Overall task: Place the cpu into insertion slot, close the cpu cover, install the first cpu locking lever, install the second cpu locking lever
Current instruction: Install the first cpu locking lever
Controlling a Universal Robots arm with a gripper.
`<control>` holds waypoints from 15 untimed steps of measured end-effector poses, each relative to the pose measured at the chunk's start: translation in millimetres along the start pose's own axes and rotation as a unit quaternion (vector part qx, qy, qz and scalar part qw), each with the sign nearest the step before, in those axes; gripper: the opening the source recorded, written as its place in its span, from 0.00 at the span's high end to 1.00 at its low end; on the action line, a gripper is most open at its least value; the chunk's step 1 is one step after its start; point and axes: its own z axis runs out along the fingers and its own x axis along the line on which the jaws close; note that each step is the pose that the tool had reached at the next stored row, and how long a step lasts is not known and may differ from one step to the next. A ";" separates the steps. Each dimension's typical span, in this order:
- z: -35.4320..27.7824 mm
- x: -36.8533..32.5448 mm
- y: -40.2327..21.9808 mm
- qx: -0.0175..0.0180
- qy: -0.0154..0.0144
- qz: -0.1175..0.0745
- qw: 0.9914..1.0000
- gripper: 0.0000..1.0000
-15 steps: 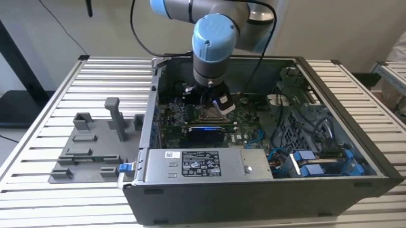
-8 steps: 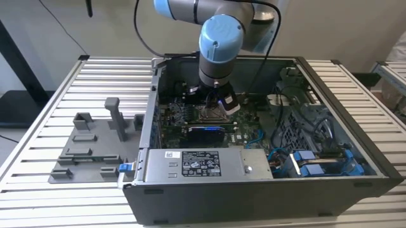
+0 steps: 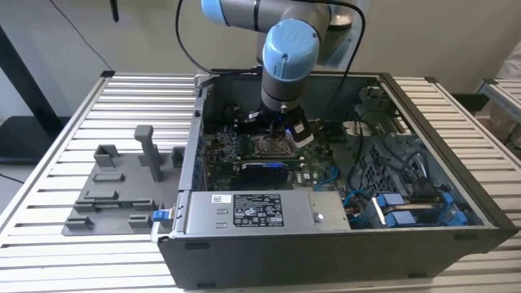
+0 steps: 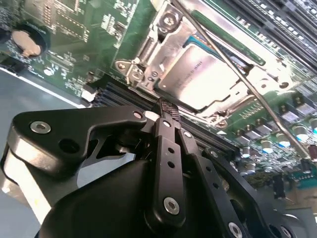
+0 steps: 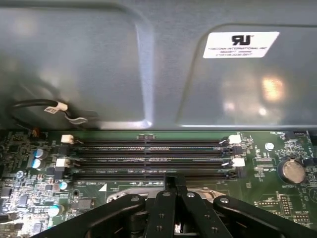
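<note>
The arm reaches down into the open computer case (image 3: 326,256) on the slatted counter (image 3: 138,97), with its fingers (image 4: 168,106) low over the green motherboard (image 4: 74,20) at the middle of the case. In both wrist views the fingers (image 5: 174,182) are pressed together tip to tip with nothing visible between them. The cpu (image 4: 208,74) lies flat in its socket, silver top showing, and the cpu cover (image 4: 171,42) lies over its edges as a metal frame. A thin lever rod (image 4: 247,84) runs slantwise across the chip in the second wrist view. The fingertips sit just beside the cover's edge, between the socket and the dark memory slots (image 5: 153,157); I cannot tell whether they touch it. The power-supply box (image 3: 260,210) fills the case's near side, and a grey fixture (image 3: 110,198) rests on the counter at the exterior view's left.
</note>
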 end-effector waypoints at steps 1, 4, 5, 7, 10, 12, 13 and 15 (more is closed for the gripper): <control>0.0 0.0 0.0 0.000 0.000 0.000 1.000 0.89; 0.1 -2.2 0.1 0.000 0.000 0.000 1.000 0.89; 0.2 -3.5 0.1 0.000 0.000 0.000 1.000 0.89; 0.4 -6.8 0.2 0.000 0.000 0.000 1.000 0.89; 0.8 -10.4 0.6 0.000 0.000 0.000 1.000 0.89; 1.3 -11.6 1.0 0.000 0.000 0.000 1.000 0.89; 1.7 -11.8 1.4 0.001 0.000 0.000 1.000 0.89; 2.9 -12.0 2.1 0.001 0.000 0.000 1.000 0.89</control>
